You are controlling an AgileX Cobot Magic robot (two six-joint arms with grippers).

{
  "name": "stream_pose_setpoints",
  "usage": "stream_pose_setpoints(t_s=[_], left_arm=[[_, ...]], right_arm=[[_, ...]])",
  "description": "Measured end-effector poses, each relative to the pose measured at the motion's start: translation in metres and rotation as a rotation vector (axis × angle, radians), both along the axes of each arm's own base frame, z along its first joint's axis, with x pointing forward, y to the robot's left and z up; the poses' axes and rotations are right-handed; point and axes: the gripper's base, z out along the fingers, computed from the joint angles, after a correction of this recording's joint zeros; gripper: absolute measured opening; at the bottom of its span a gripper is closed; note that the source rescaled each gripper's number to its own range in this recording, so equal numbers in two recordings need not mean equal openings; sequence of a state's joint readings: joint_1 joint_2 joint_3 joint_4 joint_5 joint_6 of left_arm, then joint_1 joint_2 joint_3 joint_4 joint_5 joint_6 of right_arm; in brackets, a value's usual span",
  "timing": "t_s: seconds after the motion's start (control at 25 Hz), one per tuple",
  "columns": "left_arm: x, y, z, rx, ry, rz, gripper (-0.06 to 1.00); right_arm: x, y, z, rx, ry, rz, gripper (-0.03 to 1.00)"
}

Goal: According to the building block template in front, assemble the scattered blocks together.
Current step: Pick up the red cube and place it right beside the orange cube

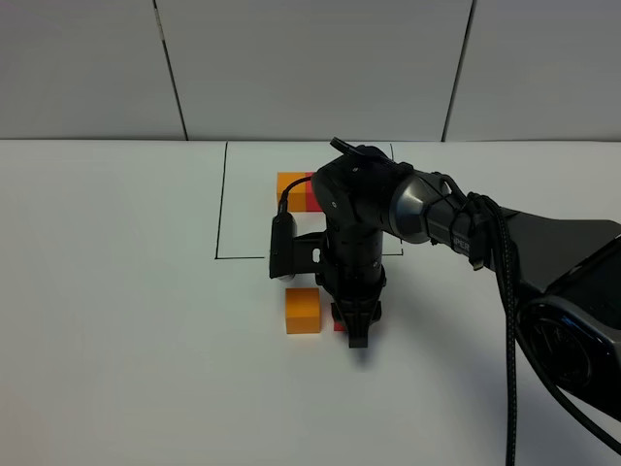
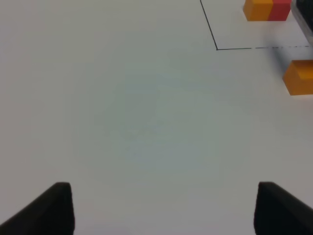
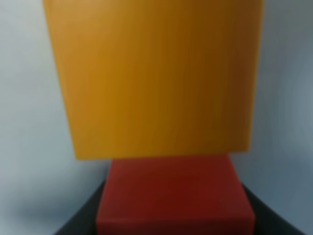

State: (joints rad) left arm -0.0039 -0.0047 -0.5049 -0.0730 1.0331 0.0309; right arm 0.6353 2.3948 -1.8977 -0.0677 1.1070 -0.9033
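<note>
Step in hand: red cube held close to orange cube; join not yet made.
Left gripper (image 2: pixel 166 210) spread, idle over table (image 2: pixel 122 122); right gripper (image 1: pixel 357 330) pinching red cube (image 3: pixel 176 196), not yet touching orange cube (image 3: pixel 159 78); template (image 1: pixel 299 190) beyond, inside its drawn frame; next move, as judged: bring faces flush, order as template, then let go without nudging the pair.

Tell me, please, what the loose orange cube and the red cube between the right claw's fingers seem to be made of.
Orange cube: probably painted wood or solid plastic; faces flat, evenly coloured, matte, without glare; the close view is too blurred to show grain.
Red cube: seemingly the same, with an equally dull, even finish and straight edges; dense foam cannot be excluded.
</note>
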Motion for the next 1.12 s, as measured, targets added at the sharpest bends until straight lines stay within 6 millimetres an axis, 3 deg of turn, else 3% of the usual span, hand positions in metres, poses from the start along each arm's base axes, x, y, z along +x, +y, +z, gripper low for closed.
stream_pose_setpoints(t_s=[1.12], left_arm=[[0.000,0.000,0.000,-0.001,0.000,-0.001,0.94]], right_arm=[[-0.004,0.011,-0.002,0.037,-0.009,0.011,0.01]])
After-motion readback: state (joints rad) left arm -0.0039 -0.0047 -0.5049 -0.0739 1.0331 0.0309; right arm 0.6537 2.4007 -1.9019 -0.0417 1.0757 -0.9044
